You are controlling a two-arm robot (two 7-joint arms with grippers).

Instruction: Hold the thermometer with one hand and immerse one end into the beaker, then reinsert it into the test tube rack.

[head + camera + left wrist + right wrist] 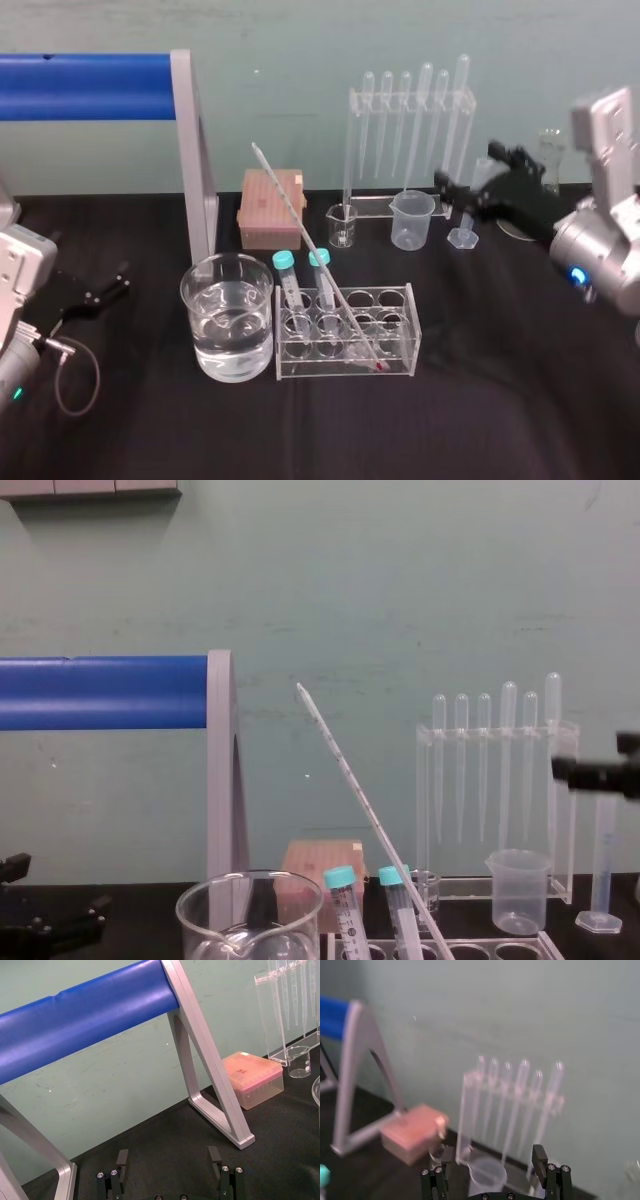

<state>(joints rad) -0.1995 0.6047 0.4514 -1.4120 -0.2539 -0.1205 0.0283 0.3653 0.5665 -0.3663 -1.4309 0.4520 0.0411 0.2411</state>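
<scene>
**Thermometer** [312, 245]: stands slanted in the rack [410, 320], lower end (red-tipped) down in a front hole towards the right. The top leans back and left, above the two teal-capped tubes [285, 265]. In the chest view it [354, 790] rises well above the caps. Nothing grips it.

**Rack:** centre of the black table, just to the right of the beaker [200, 330].

**Beaker:** upright, part-filled with clear liquid.

**Left gripper** [120, 280]: low at the table's left side, well apart from the beaker. Its fingers are spread and empty, as the left wrist view confirms [168, 1157].

**Right gripper** [468, 172]: raised at the back right, near the pipette stand [410, 100] and small plastic beaker [412, 220]. Its fingers are spread (right wrist view [493, 1155]) and hold nothing.
</scene>
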